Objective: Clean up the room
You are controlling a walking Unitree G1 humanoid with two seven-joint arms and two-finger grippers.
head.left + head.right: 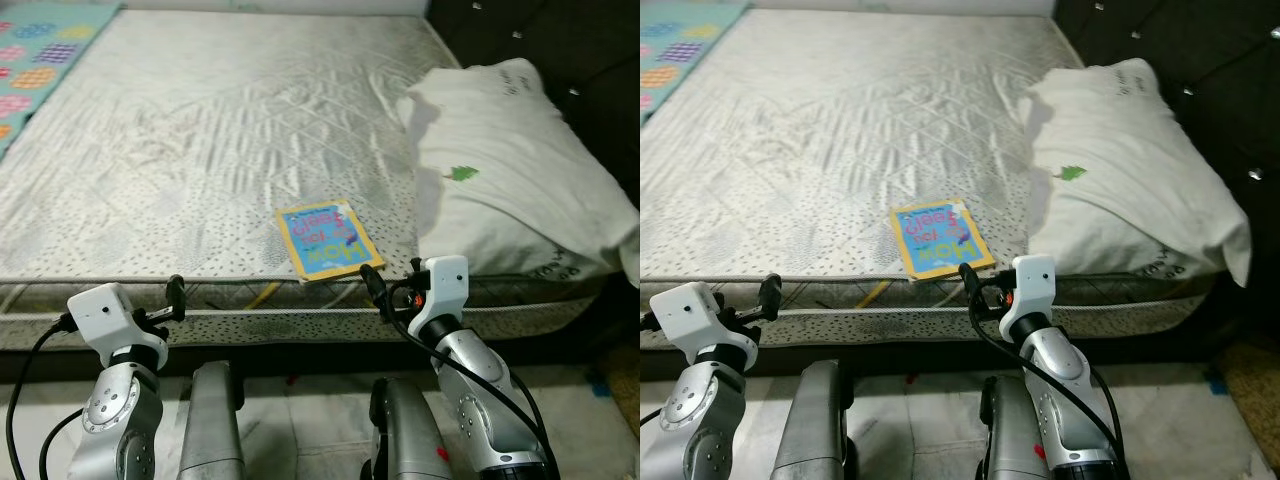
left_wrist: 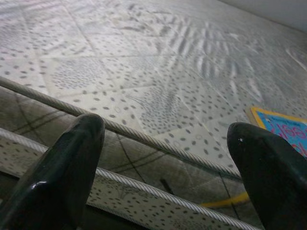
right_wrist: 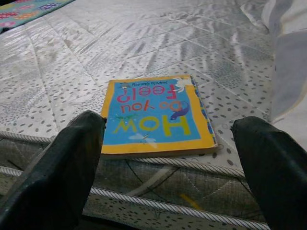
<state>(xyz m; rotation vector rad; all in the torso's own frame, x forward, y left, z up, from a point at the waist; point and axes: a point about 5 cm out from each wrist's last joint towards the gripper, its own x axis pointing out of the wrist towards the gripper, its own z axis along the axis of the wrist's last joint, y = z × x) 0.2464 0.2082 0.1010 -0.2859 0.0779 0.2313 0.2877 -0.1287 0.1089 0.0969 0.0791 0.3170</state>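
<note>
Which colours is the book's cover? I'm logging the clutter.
Blue cover with a yellow border, the book; clearest in the right wrist view.

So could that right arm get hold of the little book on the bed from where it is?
Probably yes. The right end effector is open and aimed straight at the book, which lies flat at the mattress edge with nothing between them.

Mattress (image 1: 200,150) quilted satin-sheen cloth; book (image 1: 325,240) glossy paper cover; pillow (image 1: 510,170) matt cotton.

Head views down over mattress (image 1: 200,150); wrist views low, close at its edge.
</note>
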